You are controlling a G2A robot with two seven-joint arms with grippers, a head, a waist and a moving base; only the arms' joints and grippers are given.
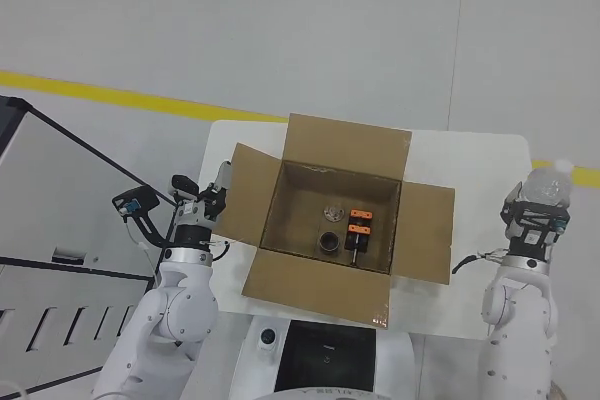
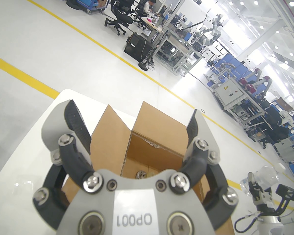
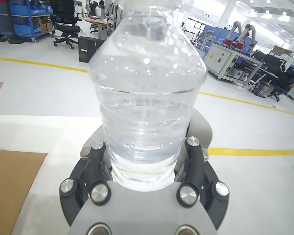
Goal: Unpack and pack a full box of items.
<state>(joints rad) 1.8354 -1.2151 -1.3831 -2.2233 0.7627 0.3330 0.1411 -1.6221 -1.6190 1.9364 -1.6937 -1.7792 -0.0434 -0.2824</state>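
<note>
One clear water bottle (image 3: 147, 86) sits clamped near its base in the right pincer (image 1: 536, 222), with the open box (image 1: 345, 145) well off to that pincer's left. Nearly full, the bottle is probably heavy, smooth and slightly squashy, so its ribbed waist looks the surest hold. The left pincer (image 2: 133, 110) gapes empty, the box just ahead. The bottle shows no label.

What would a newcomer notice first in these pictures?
The open cardboard box in the middle of the white table, flaps spread, with an orange and black part on its bottom. Next, the clear water bottle gripped in the right end effector beside the box, while the left end effector is open and empty on the other side.
</note>
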